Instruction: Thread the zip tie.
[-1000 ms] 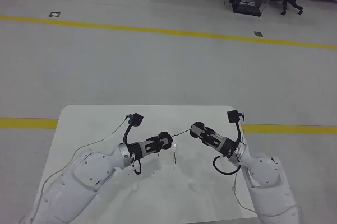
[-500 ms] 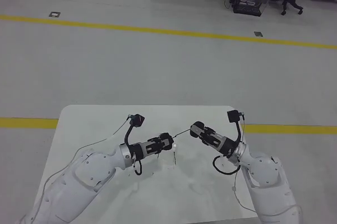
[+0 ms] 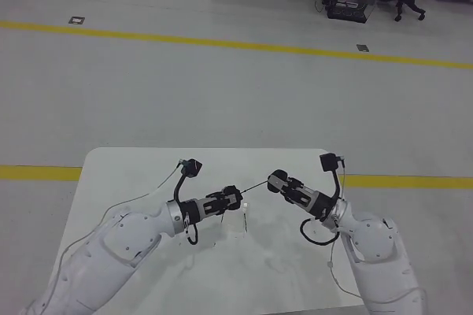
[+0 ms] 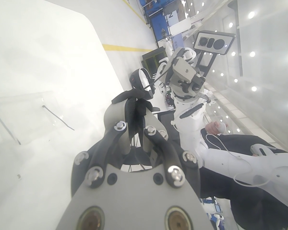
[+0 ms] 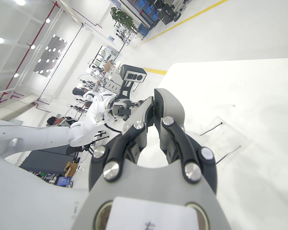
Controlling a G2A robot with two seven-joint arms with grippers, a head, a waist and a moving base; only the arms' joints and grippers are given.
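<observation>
A thin black zip tie [image 3: 253, 187] stretches in the air between my two grippers, above the middle of the white table [image 3: 134, 177]. My left gripper [image 3: 234, 194] holds one end, its fingers pressed together [image 4: 134, 98]. The tie [image 4: 156, 80] runs from there to my right gripper [image 4: 170, 71], which faces it a short way off. My right gripper [image 3: 274, 183] is shut on the other end, pads closed [image 5: 154, 102]. In the right wrist view the left gripper [image 5: 124, 110] sits just beyond those pads. Which end is the tie's head is too small to tell.
A clear flat tray [image 4: 26, 118] lies on the table under the grippers, with two spare black ties [image 4: 58, 120] on it. The right wrist view shows that tray [image 5: 230, 136] and a spare tie [image 5: 210, 129]. A rounded table corner [image 3: 319, 153] is near the right arm.
</observation>
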